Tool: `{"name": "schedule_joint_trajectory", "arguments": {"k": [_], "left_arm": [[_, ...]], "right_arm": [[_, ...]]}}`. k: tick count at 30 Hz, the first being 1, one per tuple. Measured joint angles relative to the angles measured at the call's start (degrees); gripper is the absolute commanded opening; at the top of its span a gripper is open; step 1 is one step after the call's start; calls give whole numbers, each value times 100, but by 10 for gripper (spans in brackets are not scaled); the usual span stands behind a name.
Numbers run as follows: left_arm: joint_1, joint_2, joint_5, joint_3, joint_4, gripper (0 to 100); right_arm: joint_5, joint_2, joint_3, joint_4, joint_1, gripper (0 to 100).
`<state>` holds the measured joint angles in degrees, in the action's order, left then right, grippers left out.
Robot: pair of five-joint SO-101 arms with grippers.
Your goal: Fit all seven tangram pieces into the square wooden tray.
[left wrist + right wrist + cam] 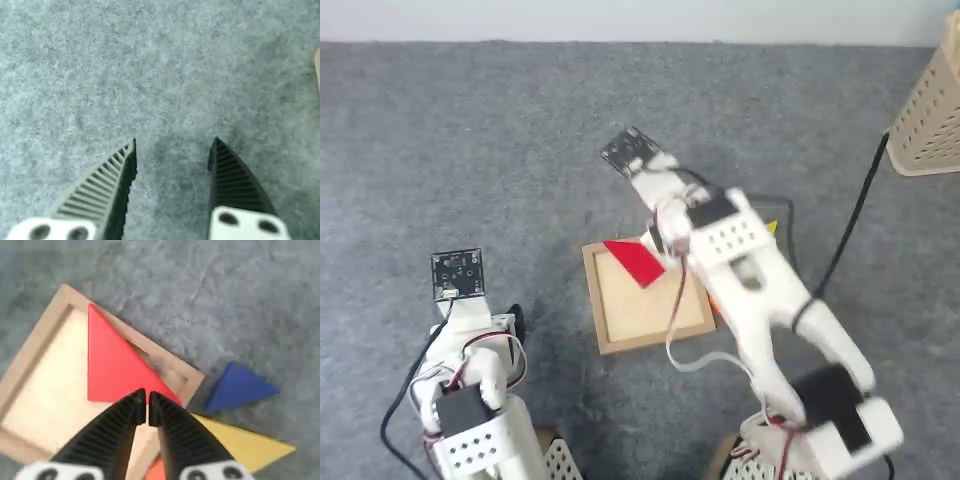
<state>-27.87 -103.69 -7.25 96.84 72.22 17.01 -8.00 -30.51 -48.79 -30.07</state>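
Note:
The square wooden tray (650, 343) lies on the grey carpet in the middle and holds no pieces on its floor. My right gripper (146, 392) is shut on the edge of a red triangle (112, 365), held over the tray's far part with one corner past the rim (37, 335). In the high view the red triangle (635, 262) sits under the right gripper (660, 245). A blue triangle (237, 387), a yellow triangle (240, 445) and an orange piece (157, 472) lie outside the tray. My left gripper (172, 145) stands open over bare carpet, left of the tray.
A beige slotted basket (930, 110) stands at the far right edge. A black cable (850, 230) runs from the right arm toward it. The left arm (470, 340) stands at the near left. Open carpet stretches across the far side and the left.

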Motion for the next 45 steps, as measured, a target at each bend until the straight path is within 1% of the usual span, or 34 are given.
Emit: {"name": "schedule_joint_trajectory", "arguments": {"k": [3,5,8,16,22,27,32,37,42,45], "left_arm": [[0,0,0,0,0,225],[0,0,0,0,0,225],[0,0,0,0,0,225],[0,0,0,0,0,225],[0,0,0,0,0,225],[0,0,0,0,0,225],[0,0,0,0,0,225],[0,0,0,0,0,225],[0,0,0,0,0,225],[0,0,0,0,0,225]], "right_arm": [[-273,-176,-1037,1231,9,6],[-308,-176,-1327,1749,-9,6],[-360,-176,-1389,2171,0,6],[-396,826,-1371,3068,18,6],[-396,844,-1371,3121,35,6],[-396,870,-1389,3103,-220,6],[-53,870,-1389,3191,-369,6],[9,800,-1547,3191,-352,6],[-53,-343,-2365,3191,-123,6],[-149,-985,-2796,3191,-290,6]]}}
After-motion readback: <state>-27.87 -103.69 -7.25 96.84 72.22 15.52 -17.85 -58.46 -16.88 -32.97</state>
